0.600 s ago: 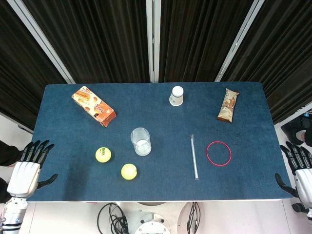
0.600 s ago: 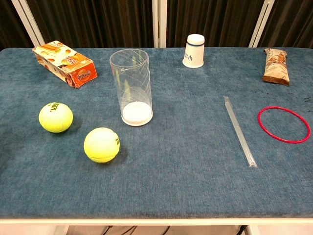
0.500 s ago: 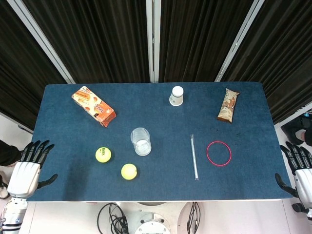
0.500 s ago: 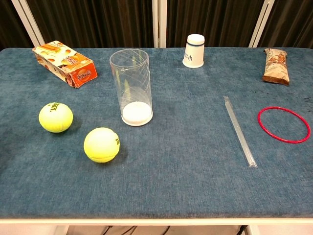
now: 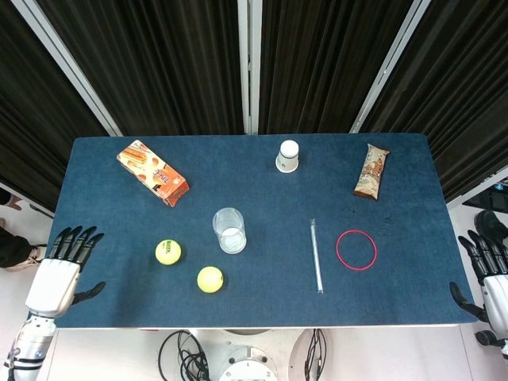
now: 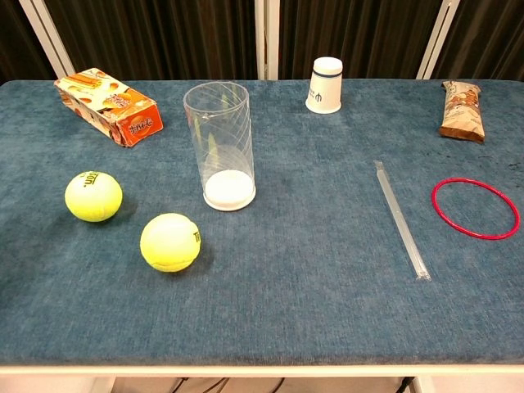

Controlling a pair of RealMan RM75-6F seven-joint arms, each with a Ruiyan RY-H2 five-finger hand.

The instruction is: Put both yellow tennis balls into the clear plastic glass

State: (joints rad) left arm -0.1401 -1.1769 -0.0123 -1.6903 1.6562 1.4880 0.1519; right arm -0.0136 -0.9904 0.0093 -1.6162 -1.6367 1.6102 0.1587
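We saw both tennis balls lying on the table, just left of the upright glass. Our left hand reached in over the table's left end and our right hand hung off the right end, fingers spread, holding nothing.

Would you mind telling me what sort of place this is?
Probably a robot test lab: a blue-covered table before black curtains, cables underneath, and unrelated props like tennis balls and a red ring.
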